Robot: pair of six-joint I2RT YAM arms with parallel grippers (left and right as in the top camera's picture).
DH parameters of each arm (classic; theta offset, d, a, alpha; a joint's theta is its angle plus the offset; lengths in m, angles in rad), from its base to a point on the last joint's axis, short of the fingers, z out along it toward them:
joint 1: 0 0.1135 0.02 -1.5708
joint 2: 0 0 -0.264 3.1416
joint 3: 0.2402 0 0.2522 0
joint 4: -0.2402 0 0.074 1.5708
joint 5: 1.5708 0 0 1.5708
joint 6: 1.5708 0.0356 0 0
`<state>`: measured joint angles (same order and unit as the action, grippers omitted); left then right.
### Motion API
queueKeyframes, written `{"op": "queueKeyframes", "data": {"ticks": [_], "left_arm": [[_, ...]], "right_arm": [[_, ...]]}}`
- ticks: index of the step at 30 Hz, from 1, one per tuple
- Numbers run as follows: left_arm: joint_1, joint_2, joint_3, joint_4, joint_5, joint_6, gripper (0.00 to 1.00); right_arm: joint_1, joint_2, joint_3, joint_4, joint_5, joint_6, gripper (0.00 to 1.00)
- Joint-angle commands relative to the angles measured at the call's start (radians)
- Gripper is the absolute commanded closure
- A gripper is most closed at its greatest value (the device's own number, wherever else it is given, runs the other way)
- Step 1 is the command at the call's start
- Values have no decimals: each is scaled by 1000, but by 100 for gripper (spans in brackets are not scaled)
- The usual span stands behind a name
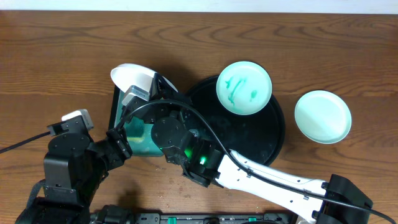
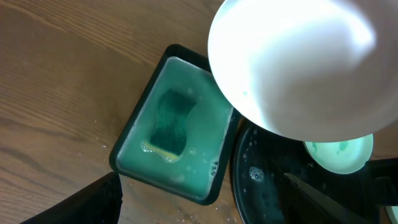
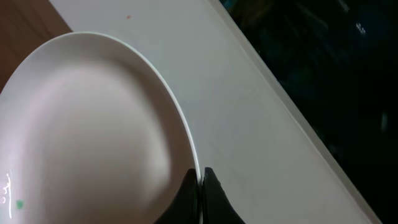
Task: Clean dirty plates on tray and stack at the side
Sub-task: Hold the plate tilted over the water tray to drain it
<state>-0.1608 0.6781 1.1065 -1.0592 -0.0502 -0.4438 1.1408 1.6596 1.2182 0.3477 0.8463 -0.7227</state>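
Note:
My right gripper [image 3: 200,177] is shut on the rim of the white plate [image 3: 93,130]. It holds that plate [image 1: 132,76] tilted above the far end of the rectangular tray. A mint-green plate [image 1: 244,87] with green smears lies on the far part of the round black tray [image 1: 273,134]. Another mint-green plate [image 1: 322,116], without smears, rests on the table to the right of the tray. My left gripper [image 2: 205,205] is open with nothing between its fingers [image 2: 87,202]. It hovers near the rectangular tray's near edge, below the white plate [image 2: 298,62].
The small rectangular black-rimmed tray [image 2: 127,134] holds foamy teal water and a dark green sponge [image 2: 171,118]. It sits just left of the round black tray [image 2: 261,180]. The right arm [image 1: 261,177] crosses the front of the table. Water drops dot the wood near the rectangular tray.

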Motion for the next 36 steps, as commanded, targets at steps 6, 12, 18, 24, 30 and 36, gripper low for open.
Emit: {"op": "queueKeyframes", "data": {"ticks": [6,12,18,24,30,36], "left_arm": [[3,0,17,-3,6,6,19],[3,0,17,-2,6,6,19],[3,0,17,-3,6,6,19],[3,0,17,-3,6,6,20],[3,0,17,-3,6,6,19],[3,0,17,-3,6,6,20]], "right_arm": [[-65,-11,14,-326,-96,625,99],[-134,-11,14,-480,-478,782,99],[-138,-14,14,-449,-483,679,99],[-81,-14,14,-303,-211,359,99],[8,-14,14,-92,-68,3,99],[21,-14,14,-35,-24,-28,99]]}}
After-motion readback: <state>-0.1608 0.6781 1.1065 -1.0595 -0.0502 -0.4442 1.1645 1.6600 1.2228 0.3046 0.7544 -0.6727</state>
